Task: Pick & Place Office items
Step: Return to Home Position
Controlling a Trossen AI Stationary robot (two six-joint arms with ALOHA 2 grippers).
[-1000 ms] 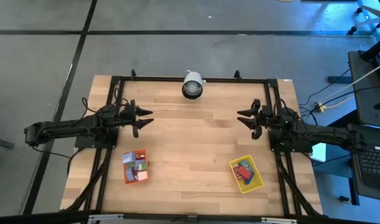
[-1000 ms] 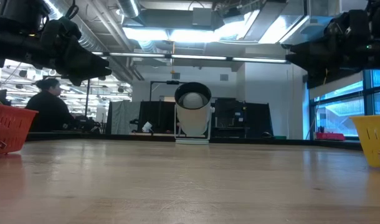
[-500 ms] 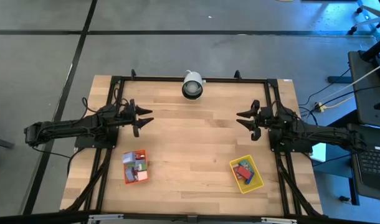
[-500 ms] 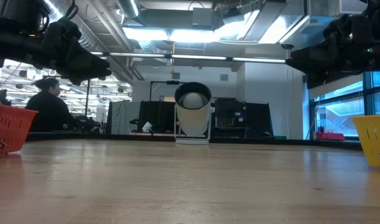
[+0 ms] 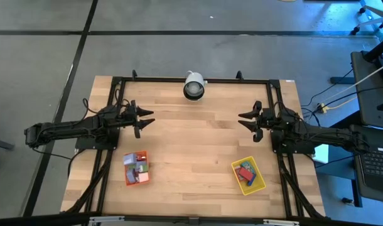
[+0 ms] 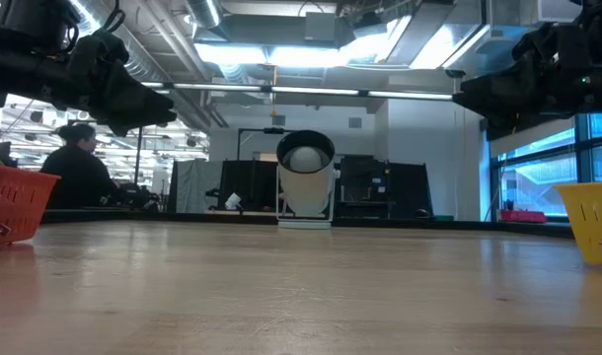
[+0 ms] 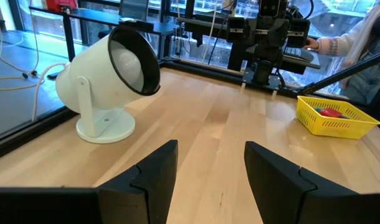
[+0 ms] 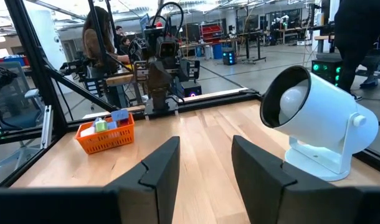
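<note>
Both claws empty, partly open: left gripper point(image 5: 144, 118) raised over the table's point(image 5: 191, 147) left side, right gripper point(image 5: 247, 119) over its right, facing each other. Items point(image 5: 136, 164) fill the orange tray point(image 5: 137, 182) at left front, with a few in the yellow tray point(image 5: 260, 176) at right front. Lamp point(image 5: 193, 86) at back edge.

One table point(image 5: 198, 144) bears two arms, the left arm point(image 5: 72, 130) and the right arm point(image 5: 329, 135). There are two grippers, the left gripper point(image 5: 151, 118) and the right gripper point(image 5: 242, 118), each with two fingers. Two trays sit on the wood: one orange tray point(image 8: 106, 140) and one yellow tray point(image 7: 333, 124). The orange tray holds a heap of small pieces point(image 5: 136, 164) in red, blue, green and lilac, too crowded to count. The yellow tray shows at least two more, red and blue. One white lamp point(image 5: 193, 86) stands at the far edge. Several people are beyond the table.
</note>
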